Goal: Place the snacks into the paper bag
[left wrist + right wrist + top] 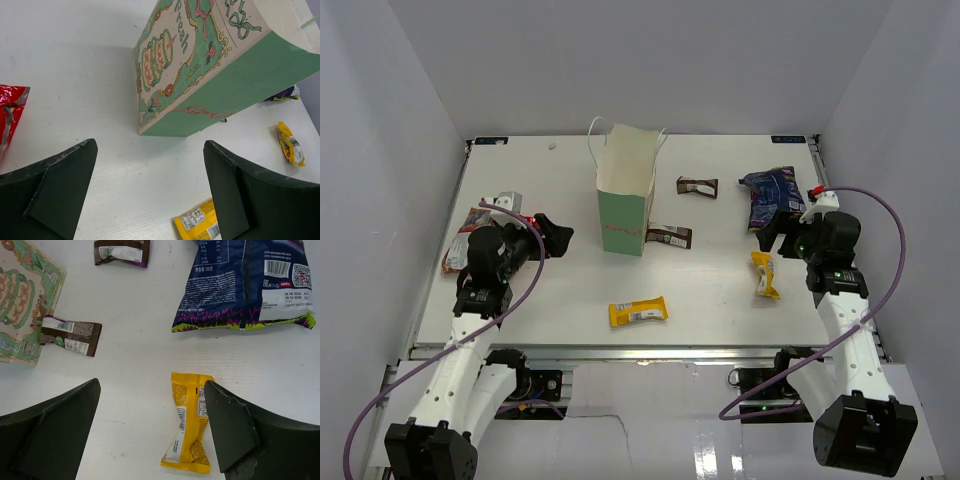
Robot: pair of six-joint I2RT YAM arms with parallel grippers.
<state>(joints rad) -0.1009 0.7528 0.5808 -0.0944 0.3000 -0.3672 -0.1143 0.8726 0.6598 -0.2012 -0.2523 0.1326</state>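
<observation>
Right hand point(151, 384) released, jaws wide, hovering over the yellow foil-wrapped snack bar point(187, 422), which lies off-centre toward one finger. Best approach: centre over it, pinch across its narrow width, and lift clear of the rim of the upright mint-green paper bag point(623, 225) standing mid-surface. Left hand point(150, 145) released, empty. White surface point(720, 300); pale walls point(670, 60) on three sides.

bar point(669, 236) beside paper bag point(625, 200), packet point(453, 256) far left

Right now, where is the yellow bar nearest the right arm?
In the top view the yellow bar lies on the right side, just on the near side of the dark blue bag, close to the open right gripper.
</observation>
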